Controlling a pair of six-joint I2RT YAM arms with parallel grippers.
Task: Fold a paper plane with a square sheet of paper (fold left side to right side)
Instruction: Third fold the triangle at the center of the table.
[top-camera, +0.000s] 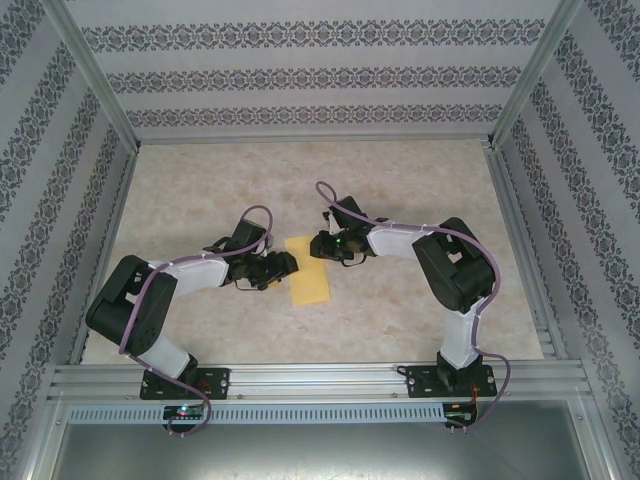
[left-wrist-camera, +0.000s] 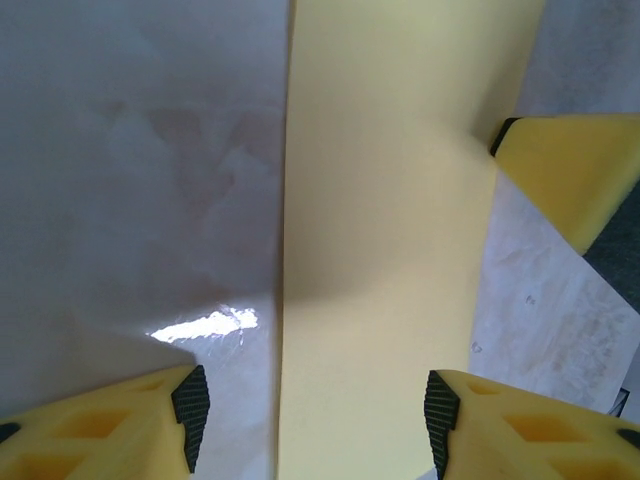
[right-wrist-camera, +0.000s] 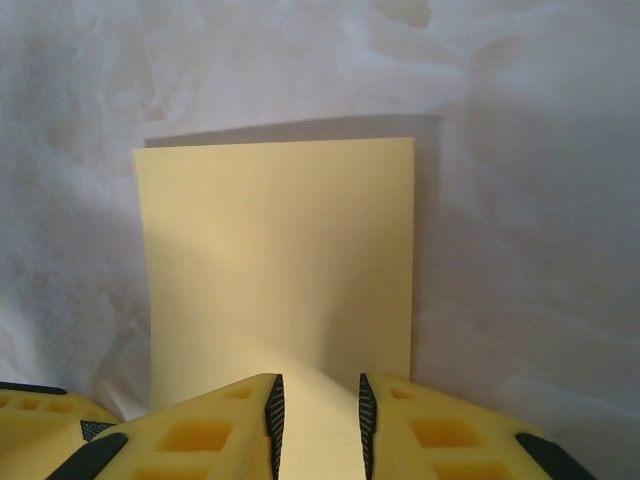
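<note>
Left tool (left-wrist-camera: 315, 405) is wide open, holding nothing, w/ the folded yellow sheet of paper (left-wrist-camera: 385, 250) lying between its fingers. Paper's a narrow strip on the surface (top-camera: 420, 180), mid-scene btw both arms. Right tool (right-wrist-camera: 315, 425) is at its far end. Narrow gap there, paper lies beneath the fingers, can't tell if it's actually pinched.

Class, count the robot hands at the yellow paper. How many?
2. The left hand is at the left edge of the yellow paper; the right hand is at its far end. No others seem hidden.
</note>
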